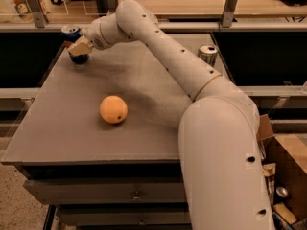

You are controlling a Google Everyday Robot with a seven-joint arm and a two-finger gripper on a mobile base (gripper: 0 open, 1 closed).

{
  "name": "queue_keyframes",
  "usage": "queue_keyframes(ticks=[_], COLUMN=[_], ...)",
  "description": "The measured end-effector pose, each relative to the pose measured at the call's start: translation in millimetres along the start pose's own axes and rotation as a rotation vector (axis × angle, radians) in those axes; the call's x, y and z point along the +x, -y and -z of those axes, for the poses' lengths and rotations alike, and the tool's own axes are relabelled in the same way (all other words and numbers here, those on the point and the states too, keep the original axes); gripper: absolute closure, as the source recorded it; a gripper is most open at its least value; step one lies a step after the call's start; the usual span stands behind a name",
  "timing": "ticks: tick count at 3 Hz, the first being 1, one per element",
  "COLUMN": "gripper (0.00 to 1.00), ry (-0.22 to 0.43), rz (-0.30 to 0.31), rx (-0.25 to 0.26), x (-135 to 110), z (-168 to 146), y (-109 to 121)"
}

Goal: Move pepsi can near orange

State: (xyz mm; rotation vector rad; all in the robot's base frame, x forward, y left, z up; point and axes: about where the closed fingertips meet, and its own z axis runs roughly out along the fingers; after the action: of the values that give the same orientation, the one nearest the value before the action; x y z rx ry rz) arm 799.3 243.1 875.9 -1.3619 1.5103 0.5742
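At the far left corner of the flat grey counter [62, 138], the short dark blue pepsi can [71, 33] with its silver top is standing close to the back edge, its blue lower end showing just beneath the robot's hand. The gripper [76, 48] is sitting right on that can: one tan finger is lying across the can's front side, the other is hidden behind it, and the fingers [80, 46] are looking clamped on the can's middle (the can's base appears to be touching the counter, though a lift cannot be ruled out). Nearer the front and a little to the right, the round smooth orange [113, 109] is resting alone on the counter, a small dark dot facing the camera, well apart from the can and the gripper. Below the counter's front edge a grey drawer front [110, 190] is showing. The smooth white jointed arm [163, 56] is stretching from the gripper diagonally across the counter's back half, widening into the bulky white base column [225, 171] that is filling the lower right of the view. Just beyond the arm, at the counter's far right corner, a slim silver can [207, 54] is standing upright. At the far right edge, beside the base, an open brown cardboard box [288, 152] is sitting lower down, holding some items too small to make out.
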Motion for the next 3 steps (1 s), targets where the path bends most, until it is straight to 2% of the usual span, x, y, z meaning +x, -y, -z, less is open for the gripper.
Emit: queue_keyframes(ticks=[1,2,3], gripper=[0.67,0.57,0.6], ry=[0.022,0.031,0.011], rz=[-0.01,-0.026,-0.052], rx=[-0.034,-0.027,-0.004], x=[-4.0,-8.4,1.9], z=[17.1,46.9,80.7], y=[-5.4,-12.6,-30.7])
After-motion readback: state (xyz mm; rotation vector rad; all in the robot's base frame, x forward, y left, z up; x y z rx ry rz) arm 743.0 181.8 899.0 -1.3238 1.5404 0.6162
